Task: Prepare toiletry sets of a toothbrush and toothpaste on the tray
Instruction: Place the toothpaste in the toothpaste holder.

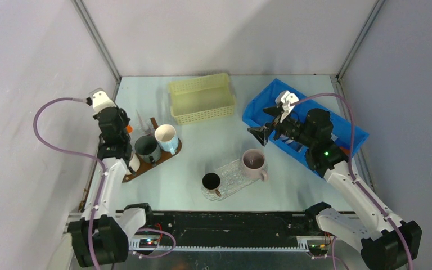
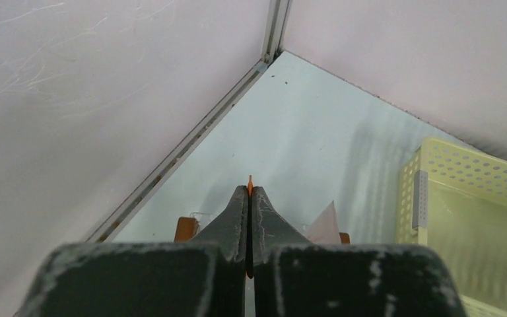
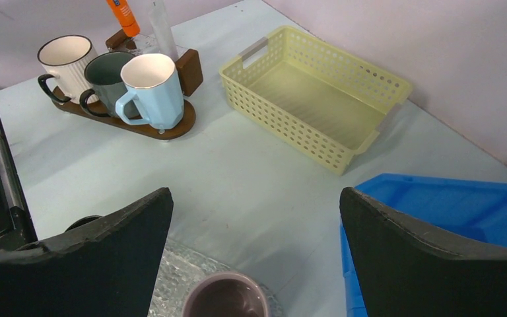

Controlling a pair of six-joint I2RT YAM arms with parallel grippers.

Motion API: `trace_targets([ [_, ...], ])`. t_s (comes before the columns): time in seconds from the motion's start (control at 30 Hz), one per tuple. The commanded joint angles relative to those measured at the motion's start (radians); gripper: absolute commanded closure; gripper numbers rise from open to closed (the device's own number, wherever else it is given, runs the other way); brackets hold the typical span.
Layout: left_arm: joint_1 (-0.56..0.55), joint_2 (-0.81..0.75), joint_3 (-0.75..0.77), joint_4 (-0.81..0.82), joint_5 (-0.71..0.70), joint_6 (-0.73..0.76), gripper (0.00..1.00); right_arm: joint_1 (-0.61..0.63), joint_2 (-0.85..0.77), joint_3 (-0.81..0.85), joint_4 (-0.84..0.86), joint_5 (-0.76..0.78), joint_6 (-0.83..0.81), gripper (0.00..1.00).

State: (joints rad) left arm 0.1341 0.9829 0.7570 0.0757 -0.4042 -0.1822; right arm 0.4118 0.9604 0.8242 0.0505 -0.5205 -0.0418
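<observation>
My left gripper is shut on a small orange toothpaste tube above the back end of the wooden tray. In the left wrist view the jaws pinch the tube's thin orange edge. The right wrist view shows the tube hanging beside a pale upright tube. My right gripper hangs open and empty at the blue bin's near corner, above a pink mug. No toothbrush is in view.
Three mugs, white, dark grey and light blue, stand on the wooden tray. A clear glass tray holds a black mug and the pink mug. A yellow basket and the blue bin stand behind.
</observation>
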Motion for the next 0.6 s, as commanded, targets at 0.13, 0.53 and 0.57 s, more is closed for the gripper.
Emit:
trace_targets([
  [0.13,0.018,0.088,0.011,0.175,0.049,-0.037,1.00,-0.031,0.004,0.042,0.045,-0.016,-0.007,0.01],
  [0.53,0.019,0.162,-0.003,0.169,0.051,-0.040,1.00,-0.056,0.032,0.043,0.077,-0.027,0.004,0.01],
  [0.57,0.019,0.166,-0.006,0.169,0.052,-0.040,1.00,-0.060,0.036,0.042,0.080,-0.027,0.005,0.01],
])
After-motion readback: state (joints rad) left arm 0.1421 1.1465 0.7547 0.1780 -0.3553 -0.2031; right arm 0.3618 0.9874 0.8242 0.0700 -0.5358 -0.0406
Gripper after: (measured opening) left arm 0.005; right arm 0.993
